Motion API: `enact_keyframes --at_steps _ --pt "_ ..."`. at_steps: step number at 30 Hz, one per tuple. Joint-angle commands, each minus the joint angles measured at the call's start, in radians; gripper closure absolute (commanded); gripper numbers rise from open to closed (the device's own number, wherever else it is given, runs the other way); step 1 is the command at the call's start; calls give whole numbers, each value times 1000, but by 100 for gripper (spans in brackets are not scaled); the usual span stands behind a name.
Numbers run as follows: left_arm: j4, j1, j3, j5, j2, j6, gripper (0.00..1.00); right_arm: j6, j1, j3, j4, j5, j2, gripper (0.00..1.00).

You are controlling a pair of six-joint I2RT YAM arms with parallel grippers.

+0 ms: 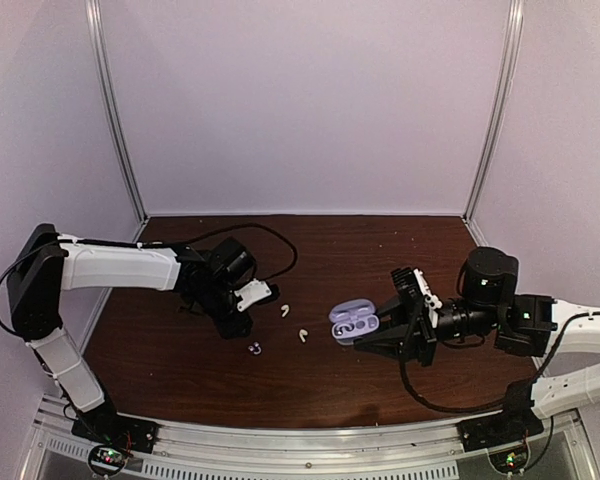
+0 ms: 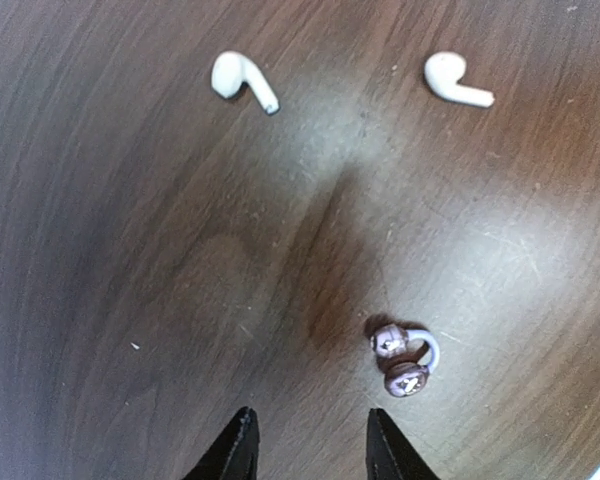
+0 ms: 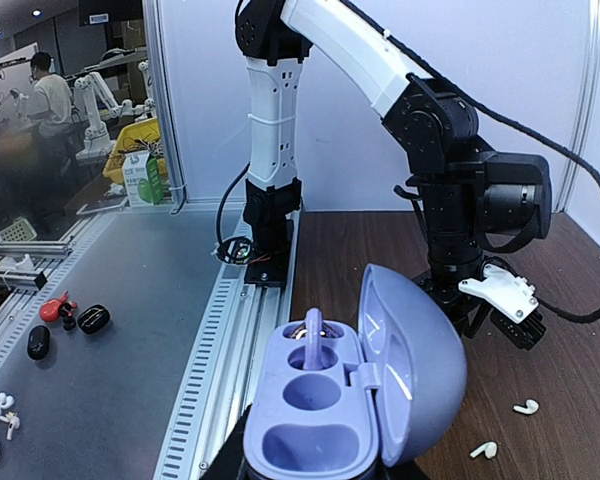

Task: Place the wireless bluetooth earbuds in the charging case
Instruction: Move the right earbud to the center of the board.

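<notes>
Your left gripper (image 2: 310, 448) hangs low over the desk (image 1: 180, 372). Its 2 dark fingertips are parted by a moderate gap and there is nothing between them. In the left wrist view, 1 purple earbud (image 2: 405, 360) lies on the wood just ahead of the fingertips and off to the right. It is 2 rounded knobs joined by a pale loop, and it touches neither finger.

Farther ahead, 2 white earbuds lie on their sides, well apart from each other, one at upper left (image 2: 242, 80) and the other at upper right (image 2: 456, 82). From overhead, both sit on the desk between the left gripper and the charging case (image 1: 354, 322), while the purple earbud lies nearer the arm bases.

Your right gripper (image 1: 368, 332) is closed around the charging case and holds it from the right side of the desk. In the right wrist view the case fills the lower frame and hides the fingers under it. Its lid stands swung open to the right, and the wells face up. A 2nd purple earbud (image 3: 314, 335) sits in the far well with its loop standing up. The case is held well above the desk.
</notes>
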Motion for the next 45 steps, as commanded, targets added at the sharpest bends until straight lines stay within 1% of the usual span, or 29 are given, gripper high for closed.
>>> enact_keyframes --at_steps 1,4,12,13,16,22,29,33,36,38,40,43,45 --pt "3 -1 14 -79 54 10 63 13 5 9 17 19 -34 100" --pt "8 -1 19 -89 84 8 64 22 6 2 17 26 -47 100" --pt "12 -3 14 -12 127 -5 65 29 6 -2 11 38 -65 100" --pt "11 -6 14 26 126 -6 65 31 6 -3 11 38 -64 100" --pt "11 -22 20 52 132 -7 65 32 6 -5 15 37 -62 100" --pt "7 -62 47 124 166 -9 63 39 6 -4 21 35 -55 100" --pt "7 -76 116 184 210 -54 61 40 4 4 19 37 -46 100" --pt "7 -77 135 256 205 -59 60 39 5 7 16 39 -42 100" --pt "8 -77 130 292 169 -33 60 39 5 7 13 41 -41 100" --pt "16 -75 132 275 142 -23 60 39 5 7 13 41 -40 100" --pt "22 -74 139 228 131 -21 61 39 4 6 15 42 -38 100" --pt "4 -74 150 160 154 -2 65 40 4 7 17 40 -34 100" --pt "-3 -74 147 154 171 8 66 42 5 7 17 41 -36 100"
